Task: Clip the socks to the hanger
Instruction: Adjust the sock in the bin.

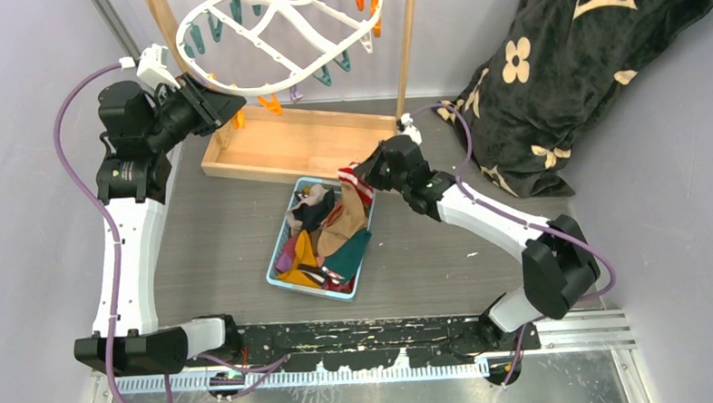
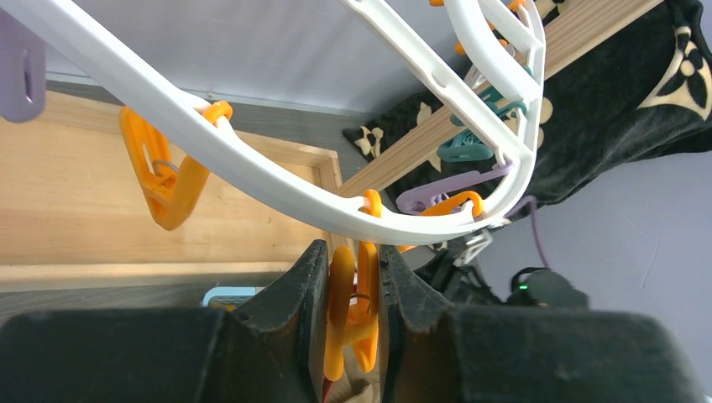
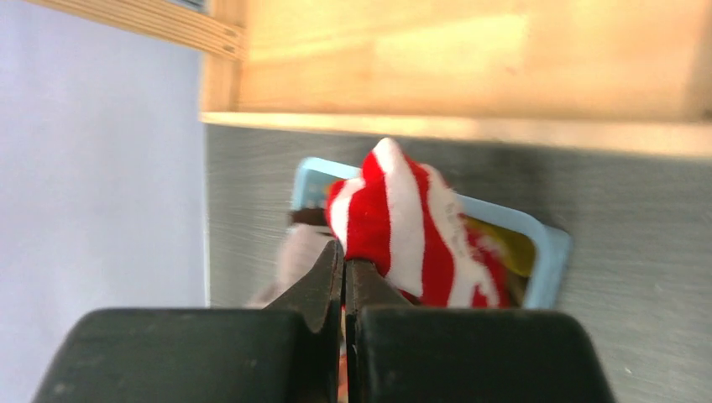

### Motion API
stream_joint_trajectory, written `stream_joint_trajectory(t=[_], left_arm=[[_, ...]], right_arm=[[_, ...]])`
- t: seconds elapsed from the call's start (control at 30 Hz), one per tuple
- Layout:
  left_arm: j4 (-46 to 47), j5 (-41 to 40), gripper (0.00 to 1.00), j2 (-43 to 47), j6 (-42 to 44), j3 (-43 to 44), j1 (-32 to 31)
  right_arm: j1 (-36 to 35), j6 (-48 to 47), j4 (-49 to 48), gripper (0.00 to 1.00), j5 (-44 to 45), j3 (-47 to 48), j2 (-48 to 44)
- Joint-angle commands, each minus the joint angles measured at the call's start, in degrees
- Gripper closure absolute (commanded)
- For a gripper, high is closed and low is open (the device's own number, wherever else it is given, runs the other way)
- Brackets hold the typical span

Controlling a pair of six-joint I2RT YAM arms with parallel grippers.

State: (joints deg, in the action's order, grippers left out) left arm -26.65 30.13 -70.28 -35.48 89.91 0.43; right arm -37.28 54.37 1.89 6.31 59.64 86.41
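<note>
The white oval hanger hangs at the back left, with orange and teal clips round its rim. At its near rim my left gripper is shut on a dangling orange clip, squeezing it between both fingers. A light blue bin in the middle holds a pile of mixed socks. Over the bin's far right corner my right gripper is shut on a red-white striped sock. The sock bulges past the fingertips above the bin.
The wooden stand's base tray lies just behind the bin, and its upright post rises beside the hanger. A black flower-patterned blanket fills the back right. A second orange clip hangs right of the held one.
</note>
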Motion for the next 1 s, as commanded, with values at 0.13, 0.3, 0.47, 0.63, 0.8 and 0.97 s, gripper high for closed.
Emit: stream_joint_trajectory(t=[0.13, 0.3, 0.47, 0.63, 0.8, 0.97], left_arm=[[-1.47, 1.41, 1.00, 0.57, 0.15, 2.38, 0.10], [-1.47, 1.51, 1.00, 0.58, 0.07, 2.29, 0.10], [-1.44, 1.53, 1.00, 0.58, -0.02, 2.45, 0.10], [-1.47, 1.69, 1.00, 0.73, -0.02, 2.47, 0.10], [-1.39, 1.77, 1.00, 0.67, -0.09, 2.38, 0.10], [-1.11, 1.87, 1.00, 0.64, -0.37, 2.25, 0.10]], right_arm=[[-3.39, -7.44, -0.39, 0.99, -3.05, 10.15, -8.14], [-6.68, -8.97, 1.83, 0.99, -4.53, 12.52, -8.79], [-11.55, -10.44, 4.99, 0.99, -7.94, 15.12, -8.73], [-15.40, -8.48, 5.99, 0.99, -10.37, 11.94, -8.63], [-20.71, -6.53, 7.42, 0.99, -9.04, 5.81, -5.80], [-23.61, -3.72, 7.95, 0.77, -8.93, 0.37, -3.02]])
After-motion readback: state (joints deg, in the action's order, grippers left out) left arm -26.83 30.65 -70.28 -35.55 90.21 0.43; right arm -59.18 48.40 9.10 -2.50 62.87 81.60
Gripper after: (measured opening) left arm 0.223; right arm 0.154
